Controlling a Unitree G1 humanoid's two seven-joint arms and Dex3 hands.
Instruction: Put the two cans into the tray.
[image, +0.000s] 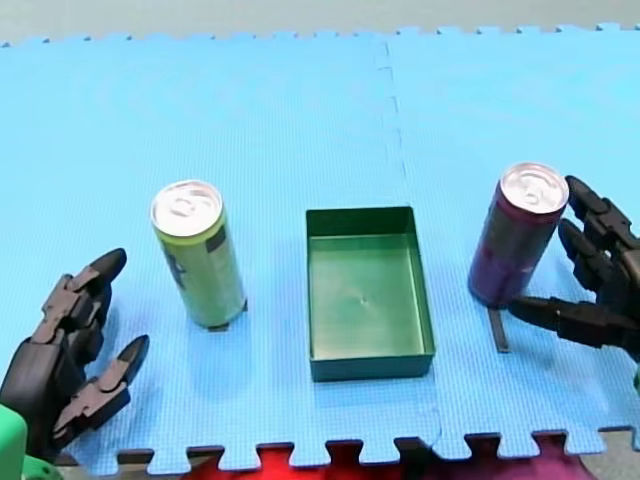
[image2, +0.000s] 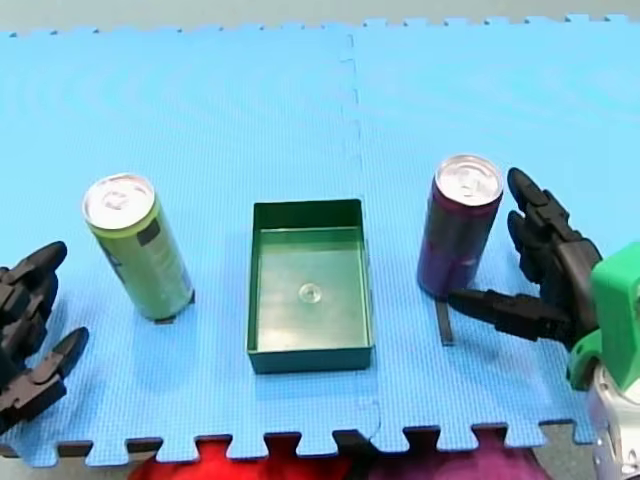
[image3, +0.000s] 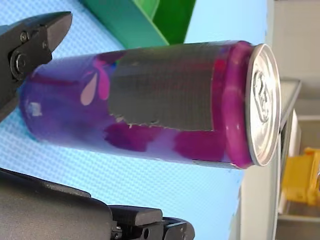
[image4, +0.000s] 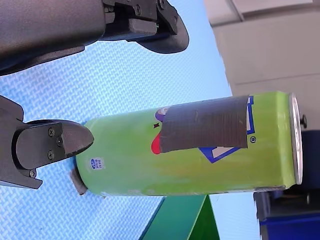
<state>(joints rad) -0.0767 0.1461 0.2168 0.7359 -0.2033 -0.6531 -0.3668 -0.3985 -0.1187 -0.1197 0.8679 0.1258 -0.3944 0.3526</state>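
Cans first: both stand upright on the blue foam mat (image: 250, 120), outside the tray. Nearest, between 8 and 9 o'clock from the tray, the left hand (image: 70, 350) holds nothing, fingers uncurled, partly cut off by the frame edge. At 4 o'clock the right hand (image: 605, 285) brackets the purple can (image: 515, 245) without gripping it. Its thumb (image: 545, 312) reaches to the base and the other fingers stand just beside the can's right side. Whether anything touches, I can't tell.

A dark strip (image: 497, 330) lies on the mat at that can's foot. Dead centre sits the green tray (image: 370, 368), with just a small round mark (image2: 310, 292) on its bare floor. The purple can is at its 3 o'clock and the green can (image: 200, 255) at its 9 o'clock.

Labels now! Grey tape (image3: 165, 85) covers the purple can's print in the first wrist view. In the second wrist view, more grey tape (image4: 207, 125) hides most of the green can's logo. A tiny blue sticker (image4: 96, 163) near its base is too small to read.
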